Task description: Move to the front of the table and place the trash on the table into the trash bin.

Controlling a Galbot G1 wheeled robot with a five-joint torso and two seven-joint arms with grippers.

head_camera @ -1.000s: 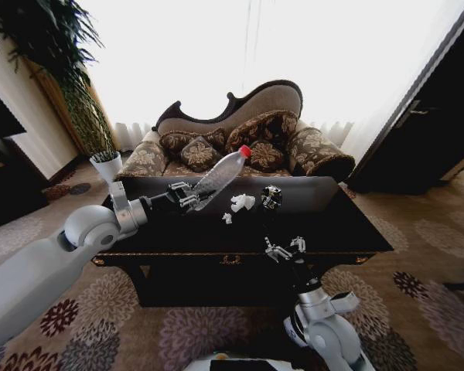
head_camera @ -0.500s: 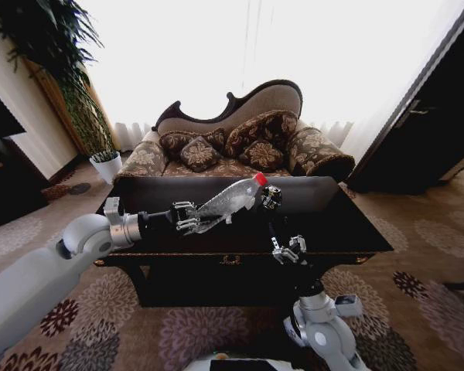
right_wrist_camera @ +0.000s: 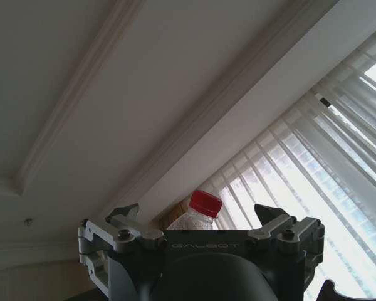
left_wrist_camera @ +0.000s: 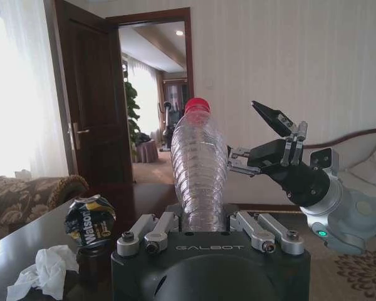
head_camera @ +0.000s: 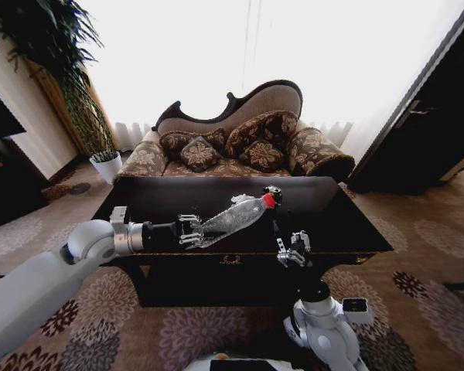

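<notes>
While left end effector [head_camera: 192, 229] clamps clear ribbed plastic bottle with red cap [head_camera: 233, 218] by base, bottle lies near-level over glossy black table [head_camera: 356, 232] (likely carry pose). Right end effector [head_camera: 289, 250] open, pointing up at table front. Beyond: crumpled white paper wad [left_wrist_camera: 42, 271], crushed dark can [left_wrist_camera: 89, 217] on table.

A carved-back sofa [head_camera: 240, 139] with patterned brown cushions stands behind the black furniture, in front of a bright curtained window [head_camera: 240, 46]. A tall leafy plant [head_camera: 54, 54] in a white pot [head_camera: 107, 165] stands at the left, near the sofa's arm. The floor is covered by a beige carpet [head_camera: 417, 255] with a floral pattern. A dark wooden door [left_wrist_camera: 94, 106] stands open beside a doorway [left_wrist_camera: 156, 106] that leads into a lit room. A pale moulded ceiling [right_wrist_camera: 100, 81] runs above the window blinds [right_wrist_camera: 326, 157].
</notes>
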